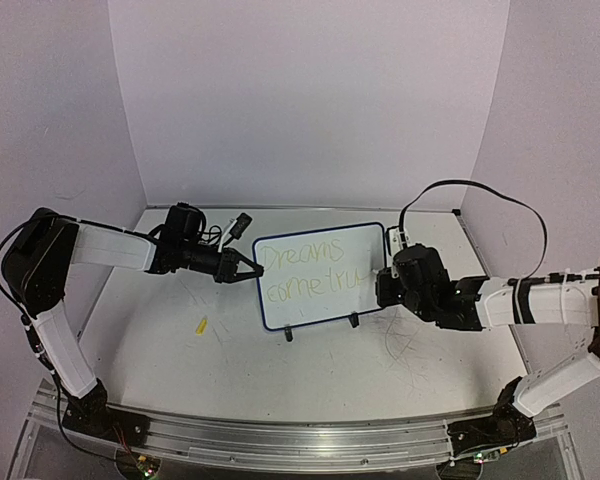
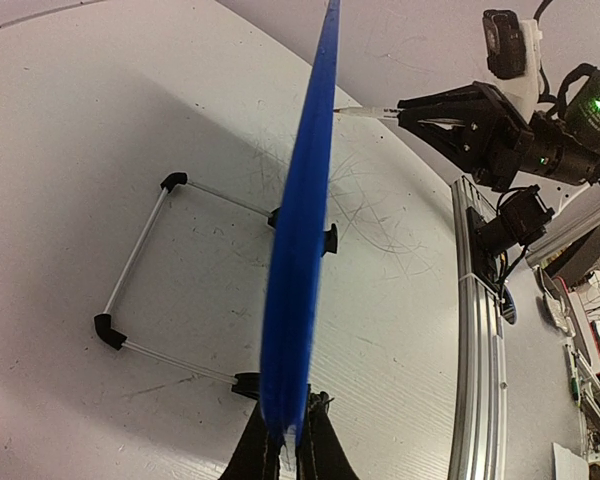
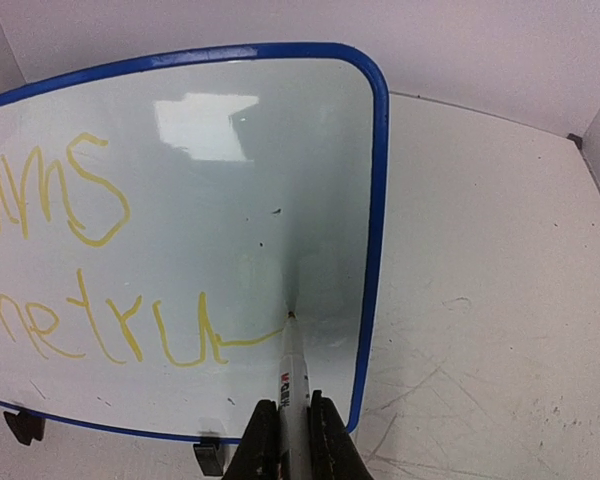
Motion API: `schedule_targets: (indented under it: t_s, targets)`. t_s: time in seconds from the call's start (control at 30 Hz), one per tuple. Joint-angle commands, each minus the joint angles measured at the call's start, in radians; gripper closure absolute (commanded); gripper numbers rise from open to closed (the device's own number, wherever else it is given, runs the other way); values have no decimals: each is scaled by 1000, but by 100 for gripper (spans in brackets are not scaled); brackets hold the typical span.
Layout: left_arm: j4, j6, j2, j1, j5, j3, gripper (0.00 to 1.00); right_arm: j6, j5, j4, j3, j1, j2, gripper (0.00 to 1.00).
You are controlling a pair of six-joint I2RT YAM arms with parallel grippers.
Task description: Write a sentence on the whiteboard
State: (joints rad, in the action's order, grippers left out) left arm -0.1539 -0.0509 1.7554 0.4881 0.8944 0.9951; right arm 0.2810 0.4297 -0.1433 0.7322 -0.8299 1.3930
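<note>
The whiteboard (image 1: 320, 275) stands upright mid-table on two black clip feet and a wire stand (image 2: 140, 260). Yellow-green writing, the sentence (image 1: 310, 268), reads "Dreams" above "come tru" with a stroke running right from the last letter (image 3: 230, 340). My left gripper (image 1: 242, 265) is shut on the board's left blue rim (image 2: 298, 260), seen edge-on in the left wrist view. My right gripper (image 3: 292, 432) is shut on a white marker (image 3: 292, 375) whose tip touches the board face (image 3: 230, 190) near its right rim. The right gripper (image 1: 392, 275) sits at the board's right edge.
The tabletop (image 1: 220, 360) is scuffed with grey scratch marks. A small yellow piece, perhaps the marker cap (image 1: 201, 324), lies left of the board. White walls enclose the back and sides. A metal rail (image 1: 280, 435) runs along the near edge.
</note>
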Motion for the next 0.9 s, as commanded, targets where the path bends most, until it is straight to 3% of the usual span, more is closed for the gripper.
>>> schedule_targets:
  t_s: [0.0,0.87]
  targets:
    - [47,45,23,7,-52,27,100,-17,1,-48,53,2,17,100]
    - [48,43,19,8,-49,28,100,19,-114,-5,1,3,41,100]
